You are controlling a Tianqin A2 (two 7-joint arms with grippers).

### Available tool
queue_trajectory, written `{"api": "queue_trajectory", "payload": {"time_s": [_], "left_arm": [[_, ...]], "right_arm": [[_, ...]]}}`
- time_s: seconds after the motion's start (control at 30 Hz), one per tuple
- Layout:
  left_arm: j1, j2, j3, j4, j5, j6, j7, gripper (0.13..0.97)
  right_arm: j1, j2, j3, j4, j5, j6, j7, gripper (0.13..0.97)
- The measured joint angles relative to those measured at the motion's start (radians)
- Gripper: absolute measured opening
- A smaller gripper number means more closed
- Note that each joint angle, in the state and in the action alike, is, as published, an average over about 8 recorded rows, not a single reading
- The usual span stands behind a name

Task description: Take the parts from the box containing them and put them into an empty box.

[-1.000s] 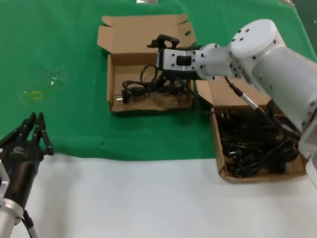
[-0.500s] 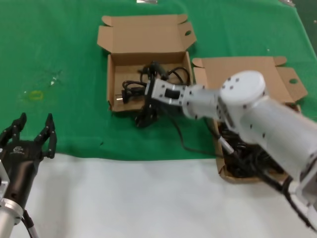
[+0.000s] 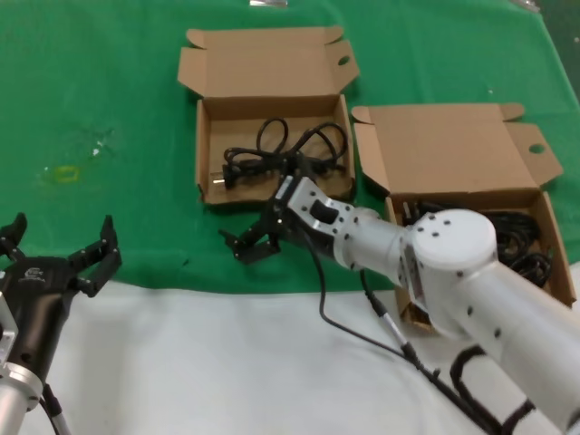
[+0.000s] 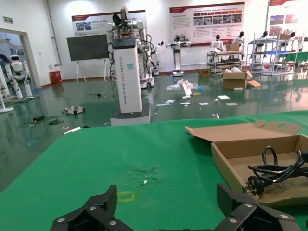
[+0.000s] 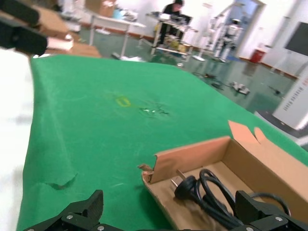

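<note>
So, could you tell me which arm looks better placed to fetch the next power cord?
Probably the right. Its open, empty gripper hangs just in front of the box holding one cord, beside the full box on the robot's right. The left gripper, also open, sits far out at the table's left edge.

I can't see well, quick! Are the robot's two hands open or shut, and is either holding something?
Left hand: open, holding nothing.
Right hand: open, holding nothing, over the green cloth.

Green cloth (image 3: 109,91), white tabletop (image 3: 199,362)
</note>
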State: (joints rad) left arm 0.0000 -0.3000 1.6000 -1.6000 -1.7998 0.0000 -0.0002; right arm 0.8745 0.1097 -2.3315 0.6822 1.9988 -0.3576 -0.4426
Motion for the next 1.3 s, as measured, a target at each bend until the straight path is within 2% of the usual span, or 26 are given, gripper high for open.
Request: {"api": "queue_trajectory", "payload": {"time_s": [0.1, 0.23, 0.5, 0.8, 1.3], "left_arm": [[0.000, 0.000, 0.000, 0.000, 0.000, 0.000, 0.000, 0.703], [0.000, 0.000, 0.000, 0.000, 0.000, 0.000, 0.000, 0.703], [0.000, 0.000, 0.000, 0.000, 0.000, 0.000, 0.000, 0.861], [0.000, 0.000, 0.000, 0.000, 0.000, 0.000, 0.000, 0.948], [0.000, 0.000, 0.000, 0.000, 0.000, 0.000, 0.000, 0.966]], "right_arm": [[-0.055, 0.012, 0.046, 0.057, -0.012, 0.022, 0.028, 0.963], [-0.130, 0.028, 0.108, 0.135, -0.029, 0.053, 0.065, 0.964], [-0.276, 0.060, 0.231, 0.289, -0.063, 0.113, 0.139, 0.966], [-0.441, 0.096, 0.369, 0.463, -0.100, 0.180, 0.223, 0.966], [-0.717, 0.156, 0.600, 0.753, -0.163, 0.293, 0.363, 0.966]]}}
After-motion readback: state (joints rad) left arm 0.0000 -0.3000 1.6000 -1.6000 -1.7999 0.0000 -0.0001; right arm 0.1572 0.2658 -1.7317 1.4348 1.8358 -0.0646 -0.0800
